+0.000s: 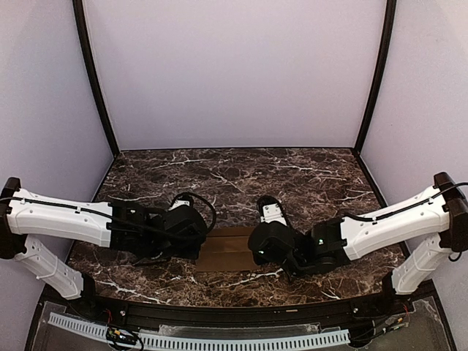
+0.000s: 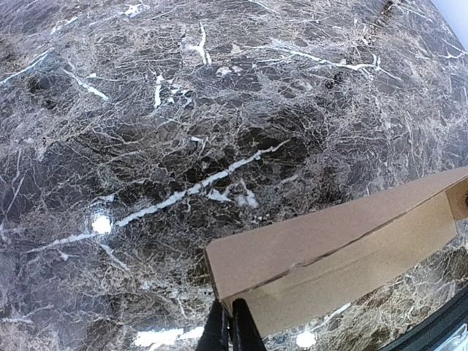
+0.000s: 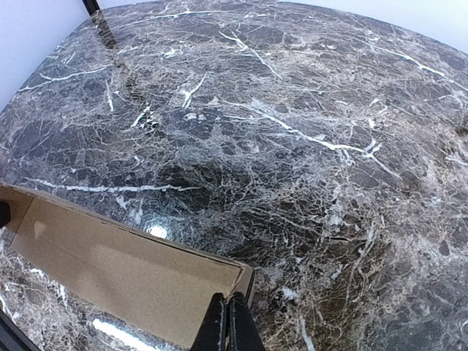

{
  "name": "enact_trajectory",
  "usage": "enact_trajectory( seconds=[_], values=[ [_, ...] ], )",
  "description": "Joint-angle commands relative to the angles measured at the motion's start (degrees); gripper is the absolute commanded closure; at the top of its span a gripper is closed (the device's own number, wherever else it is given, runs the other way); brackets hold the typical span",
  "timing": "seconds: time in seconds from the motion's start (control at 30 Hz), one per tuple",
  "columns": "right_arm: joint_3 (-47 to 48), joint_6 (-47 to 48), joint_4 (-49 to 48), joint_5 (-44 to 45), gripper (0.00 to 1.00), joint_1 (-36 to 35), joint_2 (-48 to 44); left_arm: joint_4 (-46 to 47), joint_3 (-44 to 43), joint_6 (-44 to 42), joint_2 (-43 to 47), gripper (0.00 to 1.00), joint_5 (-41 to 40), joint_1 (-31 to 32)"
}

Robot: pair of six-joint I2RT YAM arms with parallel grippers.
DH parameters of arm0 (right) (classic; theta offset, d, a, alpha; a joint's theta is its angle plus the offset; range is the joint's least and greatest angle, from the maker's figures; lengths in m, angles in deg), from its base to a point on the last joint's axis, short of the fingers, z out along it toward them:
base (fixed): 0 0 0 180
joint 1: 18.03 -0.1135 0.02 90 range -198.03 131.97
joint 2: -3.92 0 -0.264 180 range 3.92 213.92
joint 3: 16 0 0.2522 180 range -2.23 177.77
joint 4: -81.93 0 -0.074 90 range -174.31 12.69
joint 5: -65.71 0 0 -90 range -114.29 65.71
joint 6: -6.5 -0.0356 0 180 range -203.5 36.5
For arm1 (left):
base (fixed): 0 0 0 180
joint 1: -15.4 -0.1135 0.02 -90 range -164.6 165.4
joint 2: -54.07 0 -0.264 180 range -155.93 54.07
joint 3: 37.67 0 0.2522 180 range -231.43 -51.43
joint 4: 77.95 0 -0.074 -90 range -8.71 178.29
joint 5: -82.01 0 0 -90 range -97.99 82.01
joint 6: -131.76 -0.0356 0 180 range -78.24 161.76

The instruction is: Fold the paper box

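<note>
Left claw and right claw both closed at paper box ends; probably shaping ends, next likely needs flaps tucked.

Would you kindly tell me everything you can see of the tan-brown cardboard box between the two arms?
The plain tan-brown cardboard box is unprinted, thin and oblong, with a crease running along its length. It is held up above the dark marble table, near the front edge, and in the top view its ends are hidden under both wrists. The shut left gripper and shut right gripper each meet a corner of it.
</note>
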Motion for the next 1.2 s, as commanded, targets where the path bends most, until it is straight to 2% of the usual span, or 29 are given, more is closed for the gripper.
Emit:
enact_trajectory(
  seconds=[0.0,0.33,0.7,0.73,0.83,1.03,1.17],
  values=[
    [-2.9,-2.7,-4.3,-4.3,1.0,-2.7,0.7,5.4,1.9,0.9,-2.1,0.99,4.1,3.9],
    [-9.0,-5.7,-10.7,-1.4,1.0,-5.3,2.1,9.7,7.2,-0.3,-1.8,0.99,2.1,6.1],
    [-12.6,-5.8,-14.4,-4.3,0.99,-7.5,2.5,12.6,10.2,0.8,-0.9,0.99,1.9,6.1],
    [-12.8,-5.3,-14.5,-4.9,0.94,-7.7,2.3,12.6,10.2,1.0,-1.0,0.99,1.7,6.1],
    [-13.3,-4.7,-14.5,-5.9,0.9,-7.9,1.8,12.5,10.0,1.8,-1.6,0.99,1.6,6.1],
    [-14.0,-2.4,-15.5,-7.4,0.69,-8.8,-0.8,11.5,9.9,3.1,-2.1,0.99,1.1,6.1],
    [-14.6,-0.8,-15.9,-8.1,0.6,-8.8,-4.1,11.0,9.5,3.0,-2.4,0.99,0.8,6.1]
  ],
)
